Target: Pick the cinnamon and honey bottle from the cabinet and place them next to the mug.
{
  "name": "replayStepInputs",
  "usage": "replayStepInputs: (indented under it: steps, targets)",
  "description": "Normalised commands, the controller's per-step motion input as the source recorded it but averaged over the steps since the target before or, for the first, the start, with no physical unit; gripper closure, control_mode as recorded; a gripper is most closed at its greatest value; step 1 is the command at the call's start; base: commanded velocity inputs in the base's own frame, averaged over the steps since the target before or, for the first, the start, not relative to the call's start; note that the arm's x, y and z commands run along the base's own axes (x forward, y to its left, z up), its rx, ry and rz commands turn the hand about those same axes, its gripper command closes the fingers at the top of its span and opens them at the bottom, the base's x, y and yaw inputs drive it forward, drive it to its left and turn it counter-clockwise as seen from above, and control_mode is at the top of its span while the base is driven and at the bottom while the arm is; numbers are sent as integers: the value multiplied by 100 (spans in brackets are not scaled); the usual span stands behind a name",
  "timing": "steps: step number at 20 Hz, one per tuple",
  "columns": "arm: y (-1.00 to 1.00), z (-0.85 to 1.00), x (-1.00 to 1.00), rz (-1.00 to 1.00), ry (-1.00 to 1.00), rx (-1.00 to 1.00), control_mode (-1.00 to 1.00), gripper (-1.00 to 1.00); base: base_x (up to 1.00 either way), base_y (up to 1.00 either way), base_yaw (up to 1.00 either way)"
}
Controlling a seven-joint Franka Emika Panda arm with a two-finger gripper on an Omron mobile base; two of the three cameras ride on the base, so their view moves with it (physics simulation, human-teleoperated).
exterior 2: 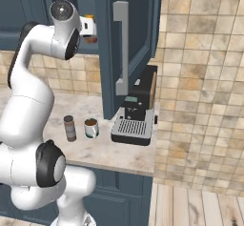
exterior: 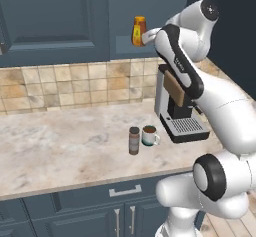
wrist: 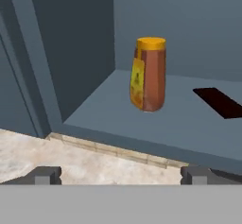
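Hand view puts the honey bottle straight ahead of the gripper, upright on the cabinet shelf. Probably light, smooth plastic, a bit slippery and squeezable, so best grabbed around the wide mid-body. Jaws spread fully apart, holding and touching nothing.

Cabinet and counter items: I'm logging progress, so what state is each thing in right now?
cabinet: open, shelf exposed.
honey bottle: upright on the cabinet shelf, not gripped.
cinnamon: upright on the counter, beside the mug.
mug: upright, holding dark liquid.
end effector: open, in front of the shelf, short of the honey bottle.
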Motion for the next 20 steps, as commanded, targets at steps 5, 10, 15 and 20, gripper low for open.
replayStepInputs:
  steps: [5,10,15,20]
  targets:
    - [0,0,20,8,0,0,-100,-100,0,0,0]
    - [-20,0,8,4,0,0,-100,-100,0,0,0]
    - [-40,0,21,0,0,0,-100,-100,0,0,0]
    - [-23,0,33,0,2,0,-100,-100,0,0,0]
